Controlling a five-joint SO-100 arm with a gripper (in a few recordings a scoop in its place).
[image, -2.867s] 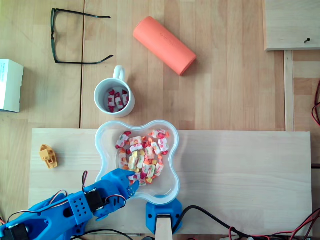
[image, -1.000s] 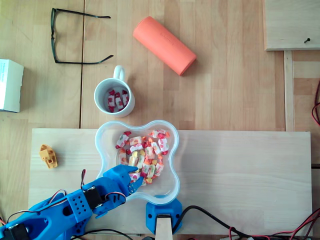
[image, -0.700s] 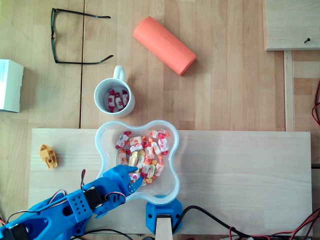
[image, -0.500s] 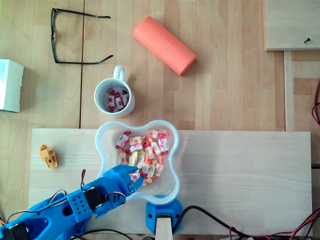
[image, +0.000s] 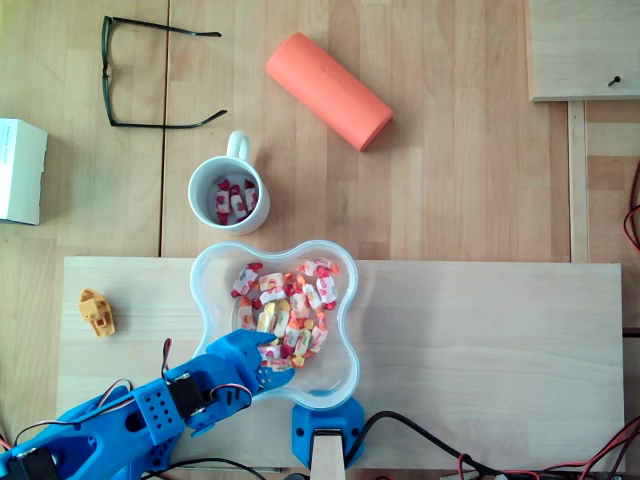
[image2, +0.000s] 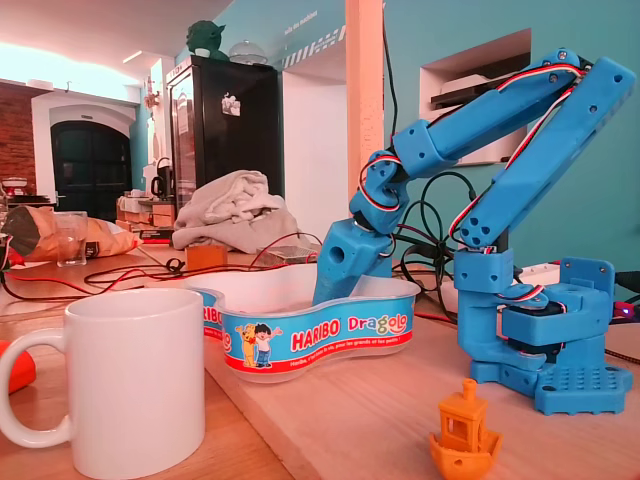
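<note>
Your claw is down inside the clear, wavy-edged bowl, at its lower-left corner in the overhead view. The blue arm reaches in over the rim from the lower left. The tips sit among the wrapped red, white and yellow sweets that fill the bowl's middle and upper part. In the fixed view the claw dips behind the bowl's labelled near wall, and its tips are hidden there. You cannot tell from either view how far the jaws stand apart, nor whether they have hold of a sweet. The bowl sits on a pale wooden board laid on the counter, and the bowl's upper rim reaches just past the board's top edge. In the overhead view a white mug stands just above the bowl and a little to its left. Its handle is turned away from the bowl, and a few of the same sweets lie inside it. Farther off, up and to the right of the bowl, an orange cylinder lies on its side. Well up and to the left of the bowl lie dark-framed glasses, and a white box sits farther left of the bowl, at the picture's edge. Left of the bowl, on the board and well apart from it, stands a small orange boat figure. A separate blue mount sits just below the bowl's lower rim.
</note>
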